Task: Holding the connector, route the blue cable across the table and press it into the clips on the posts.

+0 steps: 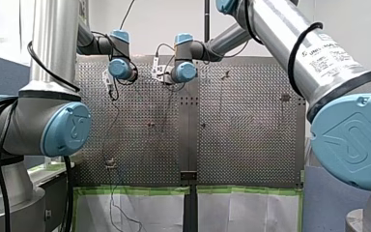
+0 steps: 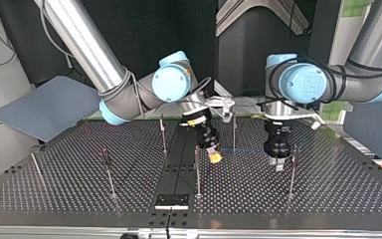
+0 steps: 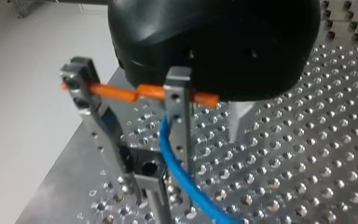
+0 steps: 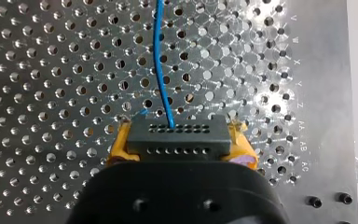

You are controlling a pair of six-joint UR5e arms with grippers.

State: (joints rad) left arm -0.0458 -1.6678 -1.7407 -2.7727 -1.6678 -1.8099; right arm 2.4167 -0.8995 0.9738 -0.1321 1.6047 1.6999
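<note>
Sits crosswise as a dark connector (image 4: 177,139), clamped at both ends between the yellow pads (image 4: 120,142) of my right gripper (image 4: 181,145). Feeds the blue cable (image 4: 158,60) out of its far face, straight ahead of those pads over the perforated table (image 4: 51,70). In the top view, hangs low over the table's middle among thin posts (image 2: 197,172). Leads the cable across to my left gripper (image 3: 142,140), past the inner side of one metal arm of a post's clip, with both arms spread apart. Reads V, W, X, Y, Z, AA, AB, AC in a column of letters (image 4: 299,93) along the table's edge beside my right gripper. Bears a white label (image 1: 329,55) on my right arm, print too small to read.
</note>
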